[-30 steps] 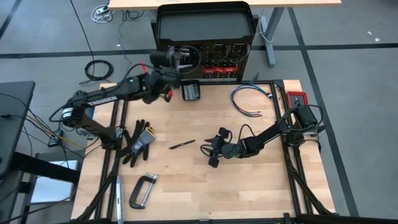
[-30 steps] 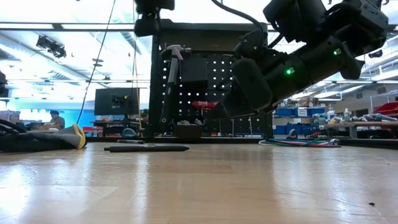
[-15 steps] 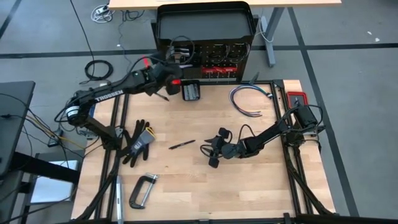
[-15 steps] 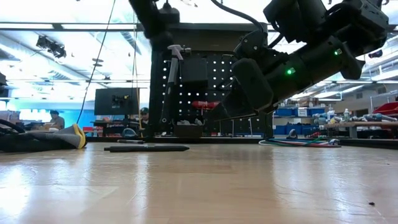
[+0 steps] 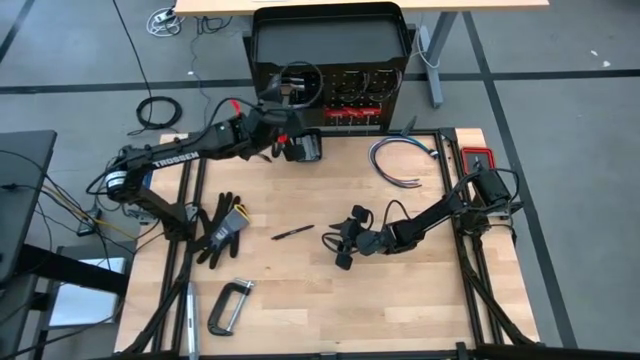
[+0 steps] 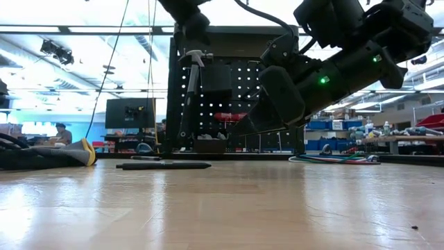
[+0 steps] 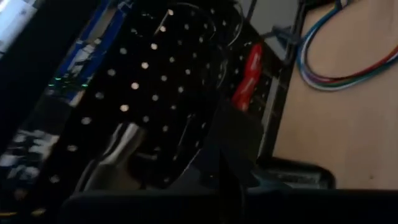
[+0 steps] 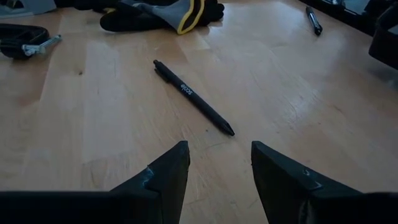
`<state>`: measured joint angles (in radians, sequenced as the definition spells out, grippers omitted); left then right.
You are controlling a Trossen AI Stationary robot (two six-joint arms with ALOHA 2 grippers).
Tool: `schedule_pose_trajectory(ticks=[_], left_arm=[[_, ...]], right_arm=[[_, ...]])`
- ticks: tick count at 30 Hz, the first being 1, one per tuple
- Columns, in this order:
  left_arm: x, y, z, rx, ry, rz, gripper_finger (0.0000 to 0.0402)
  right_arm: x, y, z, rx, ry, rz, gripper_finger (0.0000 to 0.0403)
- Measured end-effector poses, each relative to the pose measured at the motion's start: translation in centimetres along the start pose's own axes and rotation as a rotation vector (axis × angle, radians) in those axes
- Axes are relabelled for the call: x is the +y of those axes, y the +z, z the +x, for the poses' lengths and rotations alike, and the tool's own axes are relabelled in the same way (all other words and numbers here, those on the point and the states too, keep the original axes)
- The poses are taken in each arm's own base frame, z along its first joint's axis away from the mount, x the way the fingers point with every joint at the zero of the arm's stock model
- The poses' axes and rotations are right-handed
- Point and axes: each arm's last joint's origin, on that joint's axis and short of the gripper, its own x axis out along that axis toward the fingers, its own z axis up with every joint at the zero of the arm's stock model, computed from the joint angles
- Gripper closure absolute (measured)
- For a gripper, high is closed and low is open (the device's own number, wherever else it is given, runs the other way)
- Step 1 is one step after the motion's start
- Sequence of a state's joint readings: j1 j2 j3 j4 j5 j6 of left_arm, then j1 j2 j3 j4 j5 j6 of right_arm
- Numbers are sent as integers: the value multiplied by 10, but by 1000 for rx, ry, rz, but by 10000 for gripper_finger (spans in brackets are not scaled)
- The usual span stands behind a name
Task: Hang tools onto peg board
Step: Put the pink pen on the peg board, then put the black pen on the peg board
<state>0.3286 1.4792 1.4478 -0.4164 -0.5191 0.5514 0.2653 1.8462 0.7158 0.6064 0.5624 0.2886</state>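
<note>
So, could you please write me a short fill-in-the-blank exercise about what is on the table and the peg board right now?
1. The hammer hangs on the ____.
2. The black pen lies on the table in front of the ____ tool, whose fingers stand apart.
3. The C-clamp lies near the table's front edge, on the ____ arm's side.
4. The work glove is black with ____ trim.

Missing words: peg board; right; left; yellow

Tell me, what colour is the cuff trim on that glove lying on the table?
Yellow, on a black glove; the right wrist view shows it best.
</note>
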Motion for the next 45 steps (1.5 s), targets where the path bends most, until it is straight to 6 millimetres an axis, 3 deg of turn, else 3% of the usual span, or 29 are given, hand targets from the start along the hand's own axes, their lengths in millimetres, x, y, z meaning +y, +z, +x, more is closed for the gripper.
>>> schedule_pose_trajectory(ticks=[6,10,16,25,28,33,40,45], left_arm=[[6,1,-18,88,133,41,400],[13,-14,-10,195,161,-32,400],[14,-30,5,207,133,-122,400],[18,-22,18,38,164,-203,401],[14,-16,16,-33,89,-208,401],[1,-9,6,-47,18,-153,401],[7,13,-35,-159,-16,-158,401],[13,3,-50,-61,21,-142,401]], right_arm=[[0,0,0,2,-1,-1,222],[0,0,0,3,2,-1,222],[0,0,0,6,4,2,222],[0,-1,0,7,4,2,222],[0,-1,0,6,5,2,222],[0,-1,0,7,4,2,222],[0,-2,0,21,0,-7,222],[-1,-2,0,23,0,-8,222]])
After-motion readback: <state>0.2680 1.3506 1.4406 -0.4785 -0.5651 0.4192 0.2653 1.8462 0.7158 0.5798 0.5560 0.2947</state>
